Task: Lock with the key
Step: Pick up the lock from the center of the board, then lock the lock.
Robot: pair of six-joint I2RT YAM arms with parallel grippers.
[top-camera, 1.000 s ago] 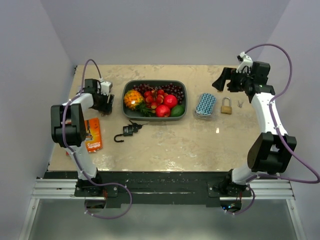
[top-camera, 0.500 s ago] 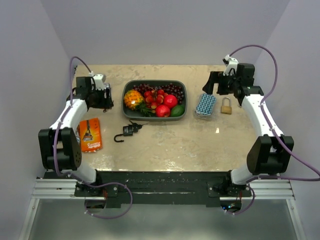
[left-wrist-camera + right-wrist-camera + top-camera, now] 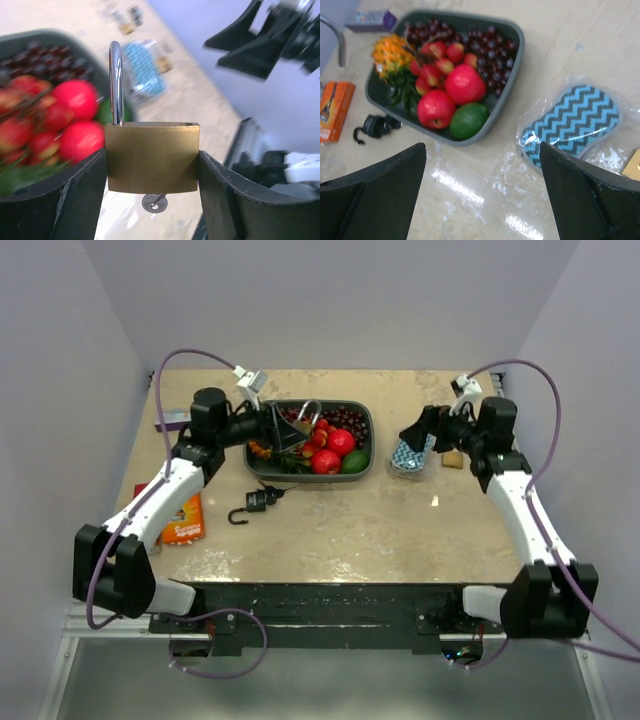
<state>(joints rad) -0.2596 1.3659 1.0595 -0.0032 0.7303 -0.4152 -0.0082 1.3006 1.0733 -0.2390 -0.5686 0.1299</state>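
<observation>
On the table, your two arms face each other across the grey fruit tray. The left arm reaches in from its side, forearm angled up and toward the middle. The right arm bends in from the far right, with its wrist above the blue zigzag pouch.

Your left gripper is clamped on the flanks of the brass padlock and holds it in the air over the tray's middle. Your right gripper is spread wide with nothing in it, so it is the free hand for the job. From it, the lock lies to its left, straight across and well apart.

In the left wrist view the lock's long axis runs upright. The shackle rises from one corner and its free leg looks swung out of its hole, so I judge the lock open.

The key sits in the underside of the body with only its head showing. Your next move turns on that end: bring the right fingers in below the body, in line with the key.
</observation>
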